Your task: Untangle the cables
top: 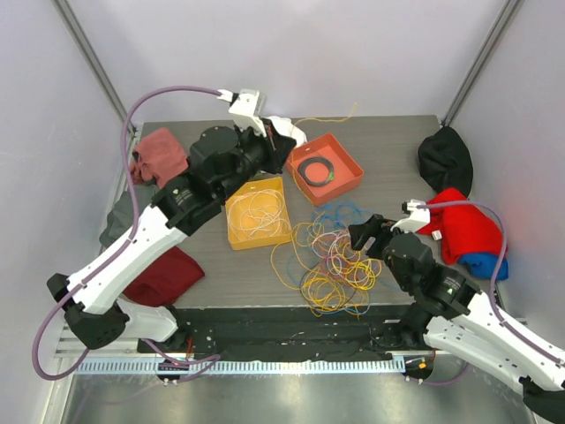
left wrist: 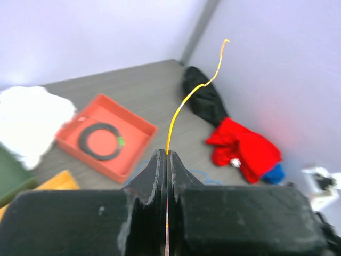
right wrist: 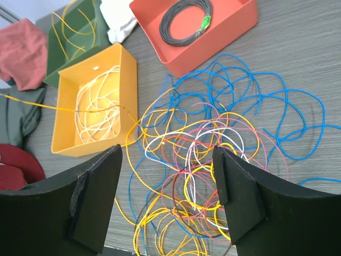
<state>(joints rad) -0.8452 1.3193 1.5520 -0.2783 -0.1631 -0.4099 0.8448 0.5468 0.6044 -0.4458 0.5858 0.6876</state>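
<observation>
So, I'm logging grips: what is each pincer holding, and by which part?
Left pincer: shut on a yellow cable, near its free end. Right pincer: open, holding nothing.

No legible text, brand, number or sign in any view. Label-like items: white tag on red cloth, and green tag (right wrist: 202, 22) on black coil (right wrist: 174, 20) inside red tray (right wrist: 213, 52), well ahead of right gripper (right wrist: 166, 156), off toward its right finger. Too small to tell whether either carries any marking.
</observation>
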